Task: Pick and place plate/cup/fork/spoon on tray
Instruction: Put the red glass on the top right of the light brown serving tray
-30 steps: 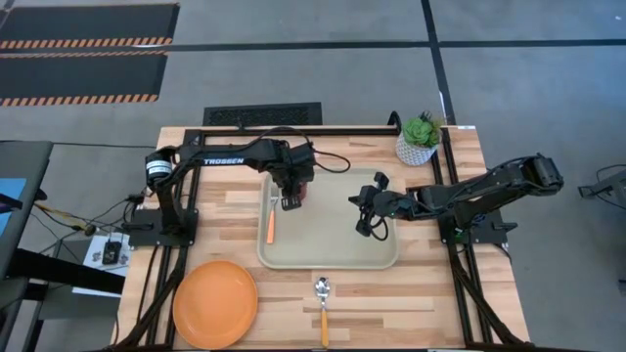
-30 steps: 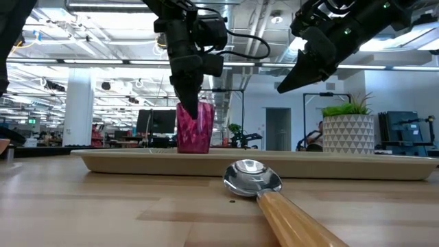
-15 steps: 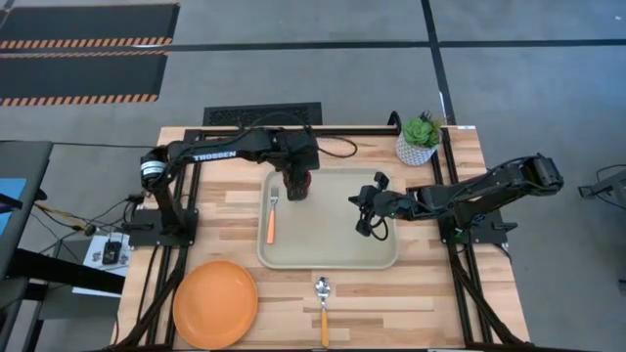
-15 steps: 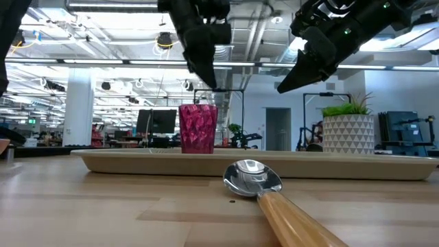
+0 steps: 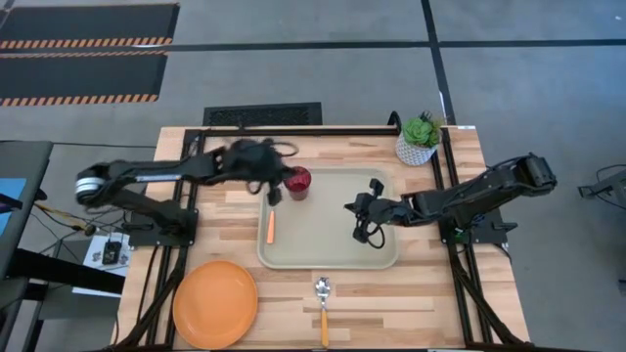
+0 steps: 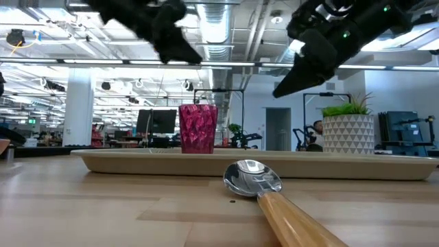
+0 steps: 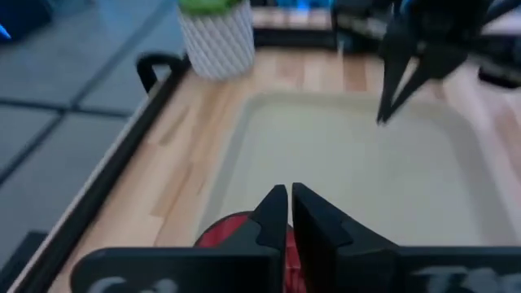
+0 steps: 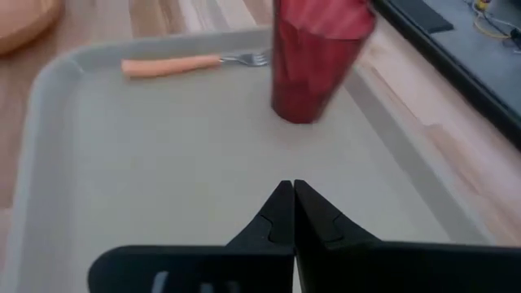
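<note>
Cup (image 5: 297, 183) upright in tray (image 5: 337, 256), upper-left corner; fork (image 5: 271, 223) along tray's left edge. Plate (image 5: 215, 303) on counter (image 5: 421, 303), lower left; spoon (image 5: 323, 303) just below tray. Left tool (image 5: 266, 178) clenched, empty, beside cup. Right tool (image 5: 360, 221) clenched, empty, over tray's right half.

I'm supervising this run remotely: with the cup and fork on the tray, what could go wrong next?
1. The cup stands upright near the tray's far-left corner, close to the left gripper; a low sweep might tip it.
2. The spoon lies flat on the table, so a pinch may slip.
3. The plate is wide; landing it could nudge the fork.
</note>
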